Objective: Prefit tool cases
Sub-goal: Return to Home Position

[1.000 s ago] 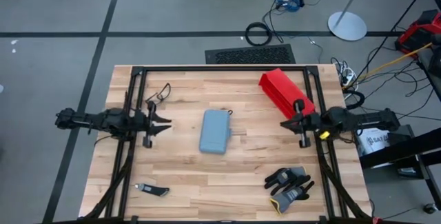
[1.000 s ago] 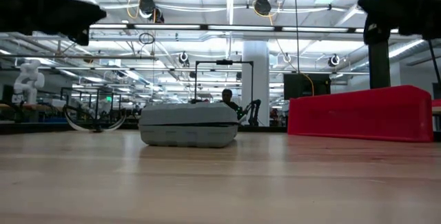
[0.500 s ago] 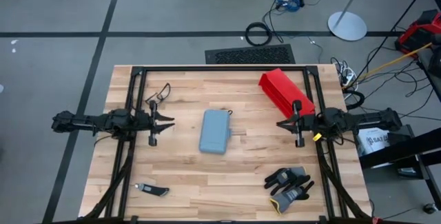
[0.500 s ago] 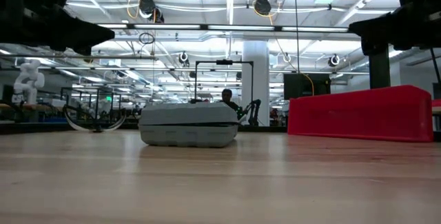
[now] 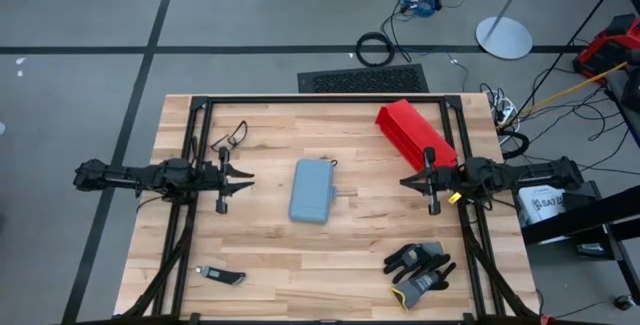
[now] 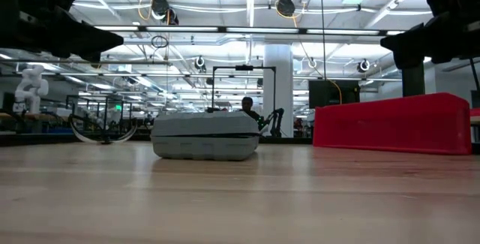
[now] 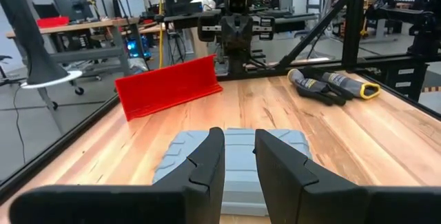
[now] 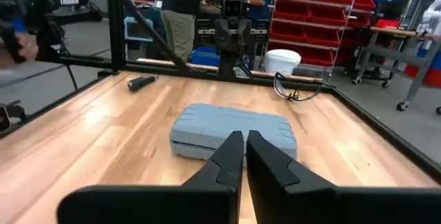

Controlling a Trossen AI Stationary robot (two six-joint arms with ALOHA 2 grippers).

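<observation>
Tool case (image 5: 313,191): lies flat and closed at mid-table on the wooden table (image 5: 300,255), long axis running away from the front edge. It sits between the two arms and well apart from both. A red bin (image 5: 410,133) is off to its right rear, and work gloves (image 5: 420,265) lie near the front right corner.

Left gripper (image 5: 238,177): raised, at the left frame post, pointing at the case. Its fingers are parted by a narrow gap and hold nothing.

Right gripper (image 5: 405,179): raised, at the right post, also facing the case. Its fingers are all but closed together, with nothing between them.

Handling, our estimate:
- The shell looks like rigid moulded plastic with a ribbed lid and rounded corners, so it is stiff and not fragile.
- The faces are smooth, so we expect it to skate on the wood if pushed from one side.
- If it is filled, the weight may be uneven and tools could rattle when it is tipped.
- The low view shows a seam line round the side wall.

Where to hold: we would pinch across the thickness at the middle of a long edge, lid and base together so the lid cannot gape. The other arm should brace the opposite edge.
</observation>
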